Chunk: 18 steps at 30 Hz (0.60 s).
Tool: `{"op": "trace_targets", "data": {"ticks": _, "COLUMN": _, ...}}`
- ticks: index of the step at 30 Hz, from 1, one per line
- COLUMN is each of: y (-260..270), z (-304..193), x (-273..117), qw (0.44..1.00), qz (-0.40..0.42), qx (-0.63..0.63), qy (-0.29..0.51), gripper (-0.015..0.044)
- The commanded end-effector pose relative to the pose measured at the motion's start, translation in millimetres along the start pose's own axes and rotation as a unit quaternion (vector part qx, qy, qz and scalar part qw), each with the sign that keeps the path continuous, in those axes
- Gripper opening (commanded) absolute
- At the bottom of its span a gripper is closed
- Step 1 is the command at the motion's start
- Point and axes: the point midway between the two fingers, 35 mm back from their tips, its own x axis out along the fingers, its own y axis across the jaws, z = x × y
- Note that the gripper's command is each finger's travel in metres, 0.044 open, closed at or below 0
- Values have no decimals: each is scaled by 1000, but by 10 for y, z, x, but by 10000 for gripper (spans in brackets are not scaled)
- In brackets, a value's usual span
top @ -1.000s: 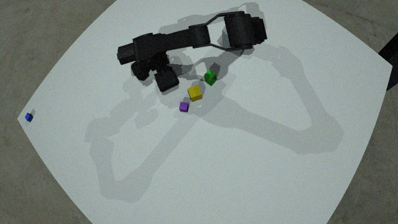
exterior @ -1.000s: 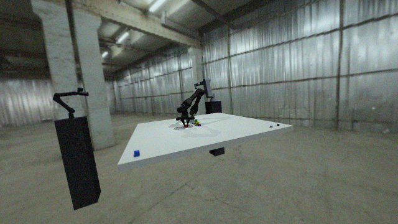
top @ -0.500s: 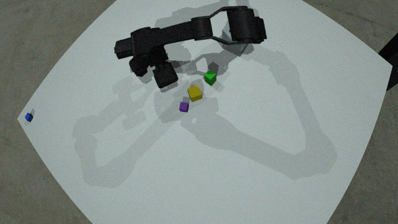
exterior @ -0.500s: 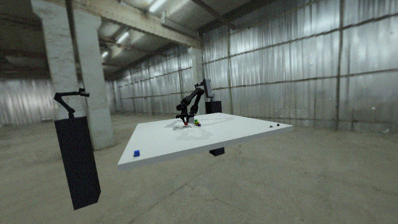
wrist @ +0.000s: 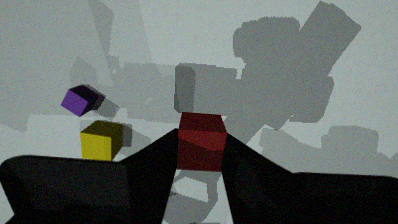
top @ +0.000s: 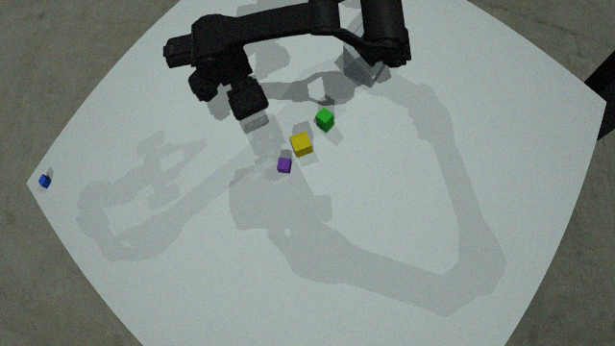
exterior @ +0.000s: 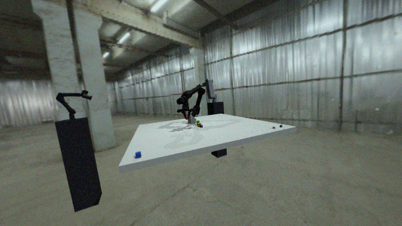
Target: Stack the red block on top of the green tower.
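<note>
The red block is between the fingertips of my gripper, which is shut on it. The block is held above the white table; the top view does not show it, as the arm covers it. The green tower stands upright, to the right of the gripper and slightly lower in the top view. It is apart from the gripper and out of the wrist view. How many blocks make up the tower cannot be told.
A yellow block lies near the green tower, towards a smaller purple block. A blue block lies at a far table corner. A grey angular shape shows beneath the arm. Arm shadows cross the table.
</note>
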Motion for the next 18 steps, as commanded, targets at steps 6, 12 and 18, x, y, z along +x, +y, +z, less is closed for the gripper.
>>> {"op": "trace_targets", "data": {"ticks": 6, "y": -5, "z": 0, "x": -226, "qw": 1000, "qz": -3, "qx": -2, "qy": -2, "gripper": 0}}
{"op": "trace_targets", "data": {"ticks": 12, "y": 20, "z": -17, "x": -232, "qw": 1000, "qz": -3, "qx": -2, "qy": -2, "gripper": 0}}
{"op": "trace_targets", "data": {"ticks": 18, "y": 199, "z": -214, "x": -277, "qw": 1000, "qz": -3, "qx": -2, "qy": -2, "gripper": 0}}
